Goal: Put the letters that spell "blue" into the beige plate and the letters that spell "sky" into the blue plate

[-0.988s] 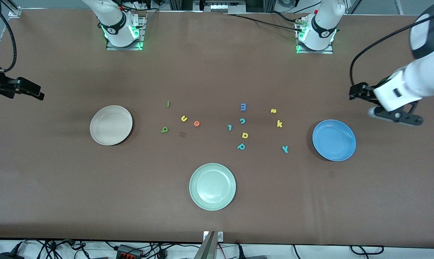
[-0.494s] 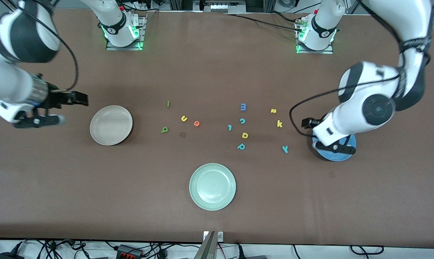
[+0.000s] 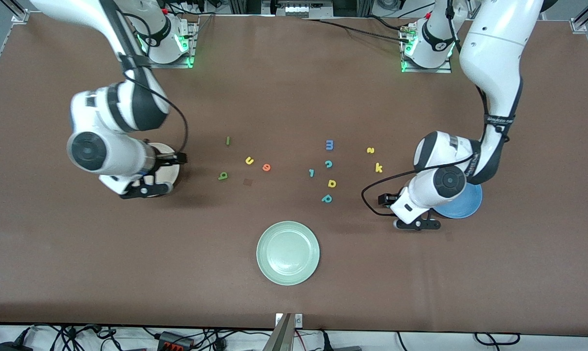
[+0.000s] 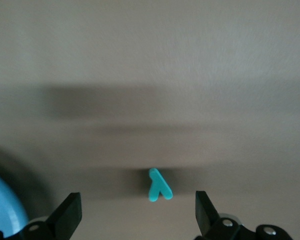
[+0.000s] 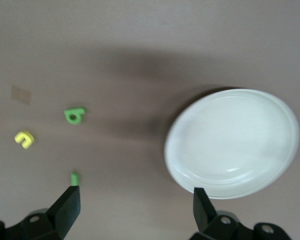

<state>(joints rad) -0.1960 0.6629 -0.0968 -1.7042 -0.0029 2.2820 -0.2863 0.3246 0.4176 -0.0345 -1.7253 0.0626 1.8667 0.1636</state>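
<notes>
Green b (image 3: 223,176), thin green l (image 3: 228,141), yellow u (image 3: 249,160) and orange e (image 3: 266,167) lie on the table beside the beige plate (image 3: 173,168), which my right arm largely covers. My right gripper (image 3: 145,191) hangs open over that plate's near edge; its wrist view shows the beige plate (image 5: 235,140), b (image 5: 74,115), u (image 5: 24,139) and l (image 5: 75,177). Yellow s (image 3: 370,150) and k (image 3: 379,168) lie near the blue plate (image 3: 471,202). My left gripper (image 4: 137,217) is open just above the teal y (image 4: 160,185), which my arm hides in the front view.
A pale green plate (image 3: 288,252) sits nearest the front camera. Blue m (image 3: 330,145), teal c (image 3: 328,164), a yellow d-like letter (image 3: 331,183), teal p (image 3: 327,198) and one more small teal letter (image 3: 312,172) lie mid-table between the two groups.
Both arms swung in from the table's ends. My right gripper came over the beige plate; my left crossed the blue plate and stopped above the teal y. No letter has moved.
</notes>
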